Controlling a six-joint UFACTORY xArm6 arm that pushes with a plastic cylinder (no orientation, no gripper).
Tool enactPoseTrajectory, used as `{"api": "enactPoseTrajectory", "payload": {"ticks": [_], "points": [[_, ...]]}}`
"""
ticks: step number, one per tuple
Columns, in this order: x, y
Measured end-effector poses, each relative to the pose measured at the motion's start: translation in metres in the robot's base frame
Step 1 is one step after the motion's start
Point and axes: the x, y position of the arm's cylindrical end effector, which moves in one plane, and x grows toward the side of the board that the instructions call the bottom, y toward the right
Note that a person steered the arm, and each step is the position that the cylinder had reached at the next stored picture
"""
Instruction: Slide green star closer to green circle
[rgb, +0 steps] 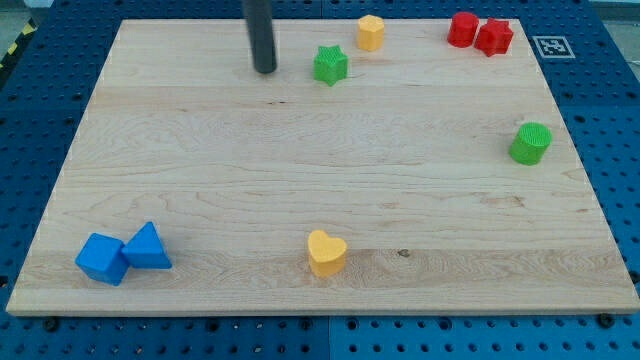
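Observation:
The green star lies near the view's top, a little right of the middle of the wooden board. The green circle stands near the board's right edge, well to the right of the star and lower in the view. My tip rests on the board just left of the green star, a short gap apart from it.
A yellow hexagon-like block sits just above and right of the star. Two red blocks touch at the top right. A yellow heart lies at bottom centre. A blue cube and blue triangle sit bottom left.

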Motion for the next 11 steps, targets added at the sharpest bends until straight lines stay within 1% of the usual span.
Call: {"api": "enactPoseTrajectory", "payload": {"ticks": [1,2,4,5,9,11], "points": [[0.0,0.044],[0.0,0.071],[0.026,0.085],[0.022,0.1],[0.005,0.109],[0.025,0.13]]}}
